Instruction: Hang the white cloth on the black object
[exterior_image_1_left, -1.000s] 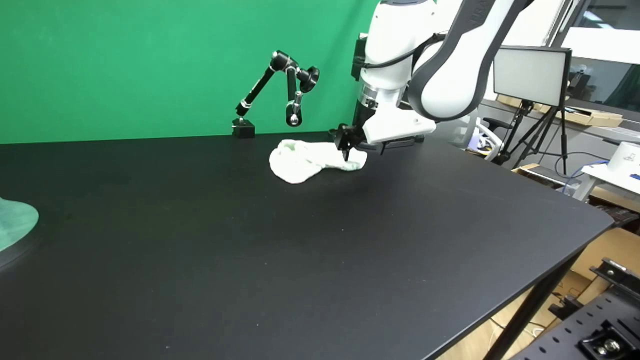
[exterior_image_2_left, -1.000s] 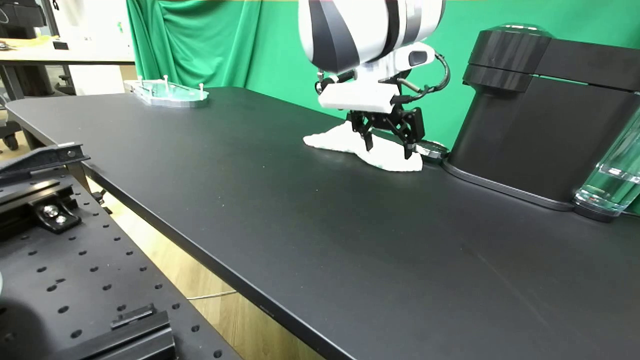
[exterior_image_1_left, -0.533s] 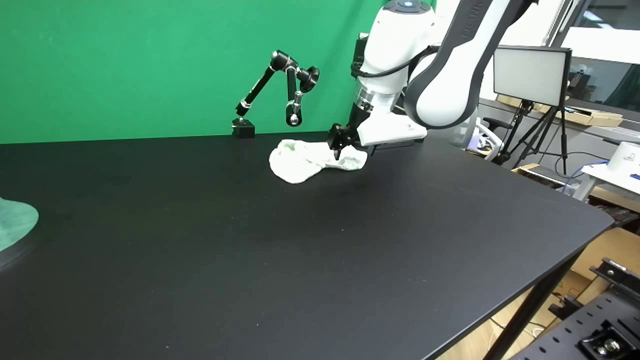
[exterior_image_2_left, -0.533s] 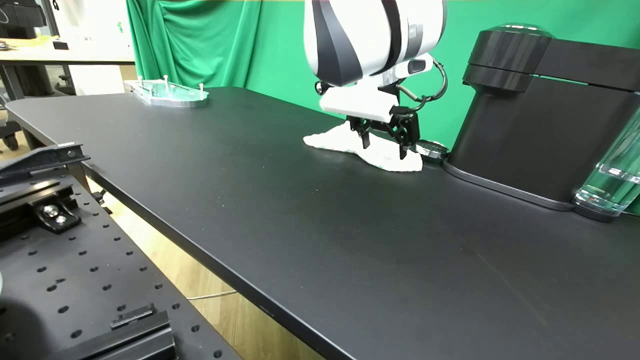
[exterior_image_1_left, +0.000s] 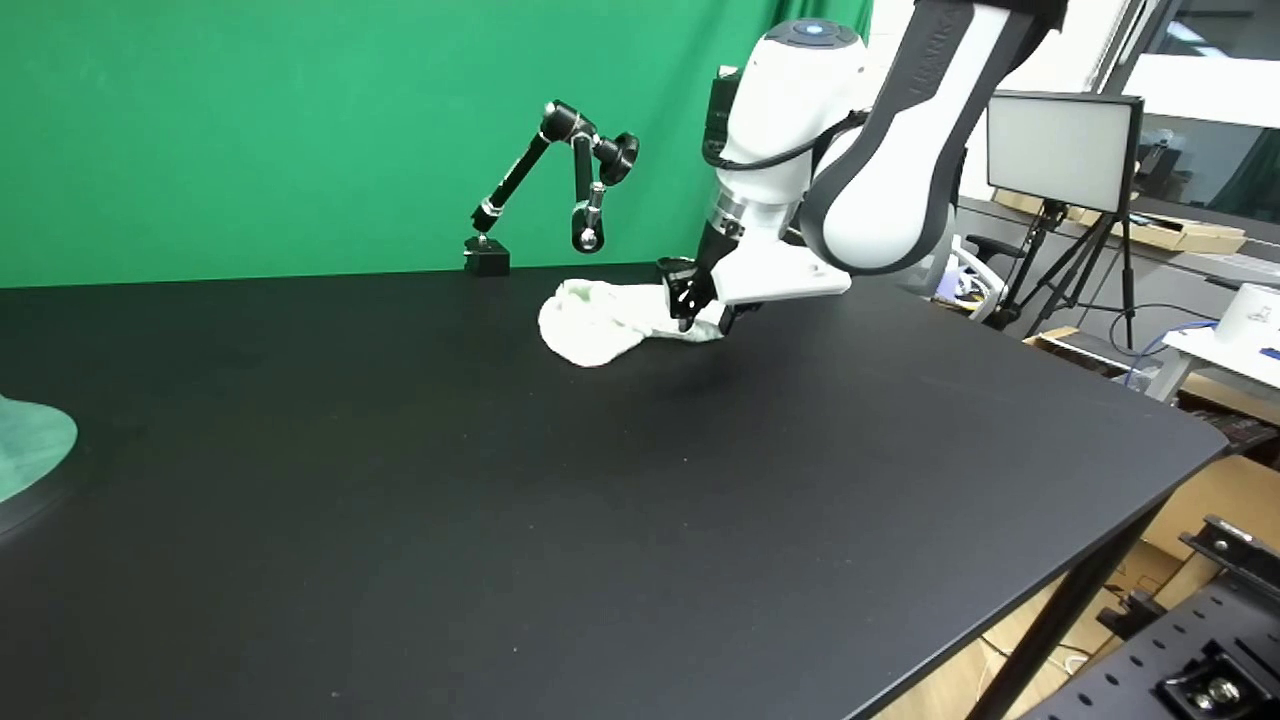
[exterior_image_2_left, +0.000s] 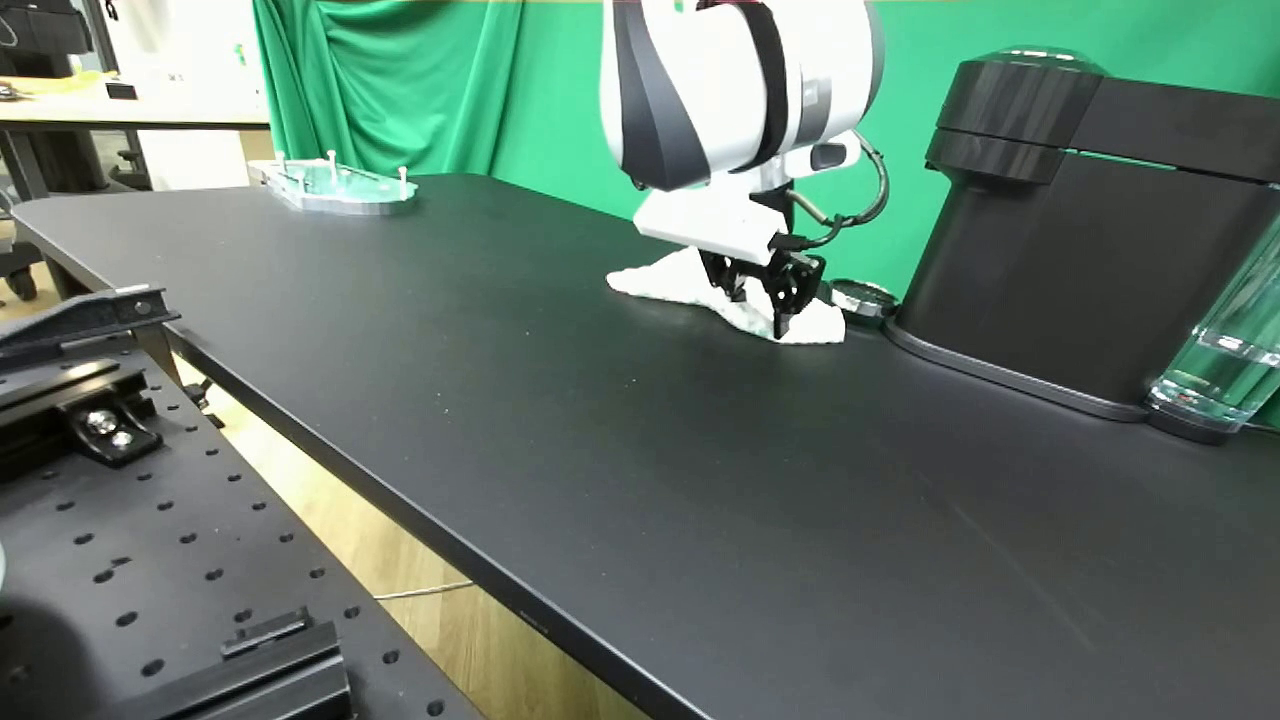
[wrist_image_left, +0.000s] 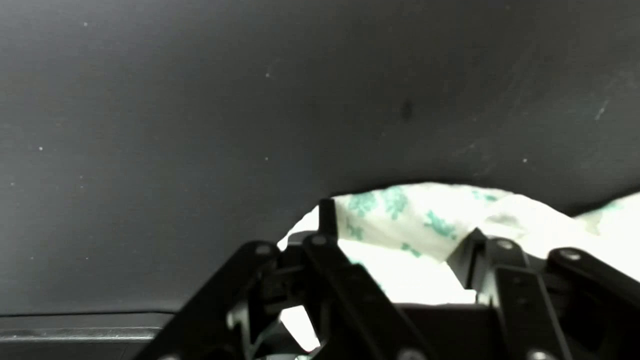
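"franka" arm (exterior_image_1_left: 890, 190) bends over white cloth (exterior_image_1_left: 595, 325)

from the left in an exterior view come a greenish disc (exterior_image_1_left: 35, 445), a black jointed stand (exterior_image_1_left: 583, 168) before the green backdrop (exterior_image_1_left: 250, 130), and the cloth, crumpled on the black table (exterior_image_1_left: 500, 500) near that stand. the gripper (wrist_image_left: 400, 222) hides part of the cloth, fingers (wrist_image_left: 327, 220) well apart, with fabric lying loose between them; whether they touch it i cannot tell. further right, the arm reads "franka" on its dark strip (exterior_image_1_left: 938, 50), and a white container (exterior_image_1_left: 1246, 328) carries a mark (exterior_image_1_left: 1260, 313) too small to read. in an exterior view a black machine (exterior_image_2_left: 1060, 240) stands right of the cloth.
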